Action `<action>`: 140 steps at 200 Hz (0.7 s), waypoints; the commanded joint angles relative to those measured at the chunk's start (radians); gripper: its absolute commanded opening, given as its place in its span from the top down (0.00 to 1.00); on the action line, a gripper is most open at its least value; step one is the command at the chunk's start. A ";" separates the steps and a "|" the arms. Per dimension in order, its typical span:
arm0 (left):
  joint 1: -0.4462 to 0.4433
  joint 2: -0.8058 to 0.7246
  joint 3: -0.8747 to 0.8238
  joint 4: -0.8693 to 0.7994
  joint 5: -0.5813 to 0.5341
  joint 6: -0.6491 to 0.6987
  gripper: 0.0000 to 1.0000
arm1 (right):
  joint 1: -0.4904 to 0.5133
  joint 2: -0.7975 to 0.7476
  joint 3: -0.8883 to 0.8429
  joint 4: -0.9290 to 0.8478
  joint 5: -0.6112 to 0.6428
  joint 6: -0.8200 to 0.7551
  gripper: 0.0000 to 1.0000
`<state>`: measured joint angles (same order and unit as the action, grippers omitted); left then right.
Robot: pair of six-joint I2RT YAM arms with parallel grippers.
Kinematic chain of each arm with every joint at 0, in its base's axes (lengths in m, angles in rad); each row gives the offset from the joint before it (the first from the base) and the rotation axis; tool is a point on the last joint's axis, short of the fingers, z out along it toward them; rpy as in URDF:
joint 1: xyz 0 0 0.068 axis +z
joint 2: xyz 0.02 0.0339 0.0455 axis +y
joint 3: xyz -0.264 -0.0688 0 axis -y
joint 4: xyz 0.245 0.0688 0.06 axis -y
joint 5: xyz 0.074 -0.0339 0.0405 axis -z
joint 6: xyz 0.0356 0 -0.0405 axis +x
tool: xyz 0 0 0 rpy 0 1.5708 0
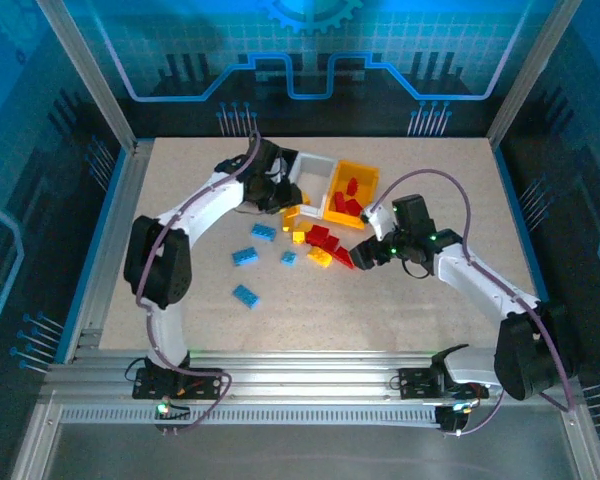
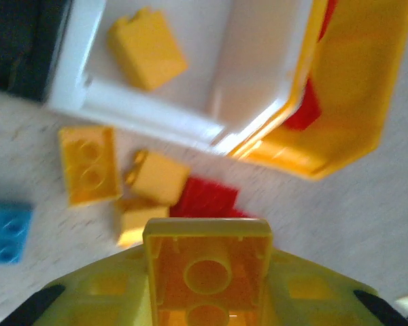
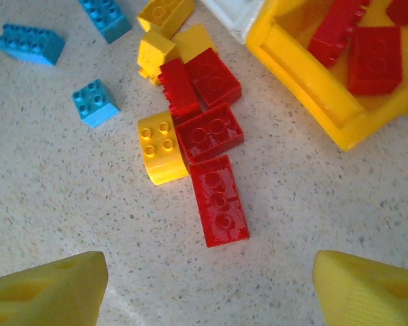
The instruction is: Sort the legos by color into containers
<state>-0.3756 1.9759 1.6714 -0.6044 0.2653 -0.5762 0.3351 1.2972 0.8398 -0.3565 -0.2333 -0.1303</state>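
My left gripper (image 1: 277, 192) is shut on a yellow lego (image 2: 207, 272), hollow underside facing the camera, just in front of the white container (image 2: 143, 109). One yellow lego (image 2: 147, 47) lies in that container. The yellow container (image 3: 306, 81) holds several red legos (image 3: 367, 58). A corner of the black container (image 2: 20, 47) shows left of the white one. My right gripper (image 3: 207, 272) hangs open over bare table, short of a red lego (image 3: 219, 200) at the near end of a mixed red and yellow pile (image 1: 320, 245).
Blue legos (image 1: 245, 256) lie scattered left of the pile, one (image 1: 245, 296) nearer the front. Loose yellow legos (image 2: 88, 163) sit by the white container's front wall. Metal frame rails (image 1: 110, 230) border the table.
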 commanded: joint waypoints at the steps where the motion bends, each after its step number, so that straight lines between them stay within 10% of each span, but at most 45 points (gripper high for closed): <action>1: 0.003 0.104 0.127 0.019 0.041 -0.142 0.71 | 0.016 -0.005 -0.032 0.089 -0.053 -0.144 0.20; 80: -0.011 0.422 0.604 -0.223 -0.155 -0.222 0.59 | 0.077 0.045 -0.016 0.052 0.000 -0.283 0.20; 140: -0.019 0.381 0.574 -0.202 -0.124 -0.202 0.43 | 0.075 0.140 0.022 0.061 0.001 -0.315 0.22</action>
<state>-0.3824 2.4023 2.2566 -0.7780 0.1429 -0.7872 0.4049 1.3933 0.8173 -0.3050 -0.2359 -0.4065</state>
